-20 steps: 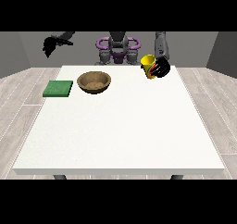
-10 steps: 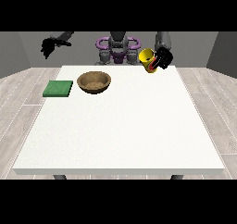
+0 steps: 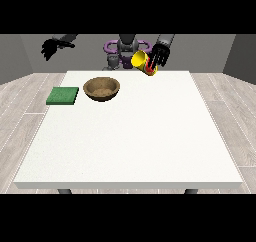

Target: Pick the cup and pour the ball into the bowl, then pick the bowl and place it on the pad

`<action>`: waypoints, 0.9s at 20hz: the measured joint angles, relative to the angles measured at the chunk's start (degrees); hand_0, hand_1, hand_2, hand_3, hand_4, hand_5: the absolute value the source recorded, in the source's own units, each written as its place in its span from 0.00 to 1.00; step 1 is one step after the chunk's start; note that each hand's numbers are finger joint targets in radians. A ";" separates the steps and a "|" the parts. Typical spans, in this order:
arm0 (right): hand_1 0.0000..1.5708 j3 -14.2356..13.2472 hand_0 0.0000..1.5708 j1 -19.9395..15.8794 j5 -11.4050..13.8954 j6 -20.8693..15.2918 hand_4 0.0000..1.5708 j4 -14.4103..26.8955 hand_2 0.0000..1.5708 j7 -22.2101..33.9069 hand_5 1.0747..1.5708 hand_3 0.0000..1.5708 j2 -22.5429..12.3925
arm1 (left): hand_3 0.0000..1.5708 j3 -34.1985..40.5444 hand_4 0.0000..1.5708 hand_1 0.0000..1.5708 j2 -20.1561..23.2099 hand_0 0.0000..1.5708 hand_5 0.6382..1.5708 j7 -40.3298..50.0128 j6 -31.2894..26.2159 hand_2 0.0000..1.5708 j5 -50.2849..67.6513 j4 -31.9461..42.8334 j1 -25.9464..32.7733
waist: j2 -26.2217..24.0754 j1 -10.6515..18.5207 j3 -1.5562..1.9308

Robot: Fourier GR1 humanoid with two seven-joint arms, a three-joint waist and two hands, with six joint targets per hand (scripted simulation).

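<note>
The yellow cup (image 3: 140, 60) with a red band is held in the air above the table's far edge, tipped with its mouth towards the view's left. The hand at the view's right (image 3: 161, 54) is shut on it, fingers curled round its side. The ball does not show. The brown wooden bowl (image 3: 102, 89) stands on the table to the lower left of the cup, well apart from it. The green pad (image 3: 63, 95) lies flat left of the bowl. The hand at the view's left (image 3: 50, 48) hangs raised over the table's far left corner, fingers relaxed, holding nothing.
The white table (image 3: 135, 136) stretches wide towards the camera in front of the bowl and pad. The robot's torso (image 3: 125, 48) stands behind the far edge.
The hand at the view's right has lifted the cup, carried it leftward and tipped its mouth towards the bowl. The other hand has barely moved.
</note>
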 measured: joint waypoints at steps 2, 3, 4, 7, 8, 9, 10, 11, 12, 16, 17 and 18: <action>0.00 -0.07 0.00 0.16 0.00 0.68 0.00 0.91 0.00 -0.09 1.00 0.00 -0.46 | 1.00 -3.05 0.97 0.99 -0.63 0.99 0.71 3.80 -0.77 1.00 -4.85 0.63 -1.91 | -0.92 -0.30 0.04; 0.00 -0.09 0.00 0.58 0.25 0.49 0.00 1.60 0.00 -0.35 1.00 0.00 -0.25 | 1.00 -4.68 0.95 0.98 -1.22 0.98 0.75 5.23 -1.70 1.00 -6.97 0.66 -2.59 | -1.72 0.05 0.03; 0.00 -0.22 0.00 0.41 0.35 0.67 0.00 2.21 0.00 -0.91 1.00 0.00 -0.45 | 1.00 -6.40 0.90 0.96 -1.96 0.96 0.79 6.78 -2.05 1.00 -9.42 0.77 -3.46 | -1.55 0.25 0.06; 0.00 -0.68 0.00 0.00 0.05 1.80 0.00 3.45 0.00 -1.37 1.00 0.00 -1.46 | 1.00 -11.67 1.00 0.94 -4.00 0.94 0.61 10.59 -4.22 1.00 -16.47 1.86 -5.32 | -1.72 -0.33 0.08; 0.00 -0.78 0.00 0.08 0.09 2.05 0.00 3.86 0.00 -1.60 1.00 0.00 -1.71 | 1.00 -13.26 1.00 0.94 -4.69 0.94 0.49 11.32 -5.35 1.00 -18.38 2.15 -5.78 | -1.80 -0.40 0.06; 0.00 -0.85 0.00 -0.14 0.28 1.86 0.00 4.26 0.00 -1.96 1.00 0.00 -1.72 | 1.00 -15.10 1.00 0.95 -5.66 0.95 0.45 12.07 -6.49 1.00 -20.46 2.37 -6.28 | -1.76 -0.26 0.07; 0.00 -1.01 0.00 -0.53 0.09 2.10 0.00 4.62 0.00 -2.05 1.00 0.00 -1.91 | 1.00 -16.56 1.00 0.95 -6.44 0.95 0.41 12.75 -7.80 1.00 -22.25 2.71 -6.97 | -1.53 -0.34 0.06; 0.00 -0.79 0.00 -0.68 0.33 2.10 0.00 4.78 0.00 -2.71 1.00 0.00 -1.59 | 1.00 -18.04 1.00 0.96 -7.29 0.96 0.43 13.33 -9.13 1.00 -23.99 3.08 -7.68 | -1.18 -0.53 0.05; 0.00 -0.64 0.00 -1.04 0.40 2.16 0.00 4.98 0.00 -3.00 1.00 0.00 -1.40 | 1.00 -19.76 1.00 0.98 -7.81 0.98 0.52 13.96 -10.49 1.00 -26.13 3.67 -8.56 | -0.85 -0.75 0.06; 0.00 -0.08 0.00 -1.90 0.32 2.15 0.00 5.29 0.00 -2.35 1.00 0.00 -0.70 | 1.00 -26.94 0.95 0.95 -9.31 0.95 0.64 16.05 -15.48 1.00 -34.56 6.35 -9.86 | -1.31 -1.42 0.03; 0.00 -0.31 0.00 -1.94 0.20 2.41 0.00 5.60 0.00 -2.62 1.00 0.00 -0.98 | 1.00 -28.21 0.94 0.94 -9.06 0.94 0.64 16.08 -16.53 1.00 -36.28 6.80 -10.49 | -1.20 -1.34 0.04; 0.00 -0.51 0.00 -1.97 0.01 2.69 0.00 6.02 0.00 -2.36 1.00 0.00 -1.35 | 1.00 -29.50 0.94 0.93 -9.19 0.93 0.62 15.97 -17.81 1.00 -37.82 7.12 -10.85 | -1.45 -1.13 0.03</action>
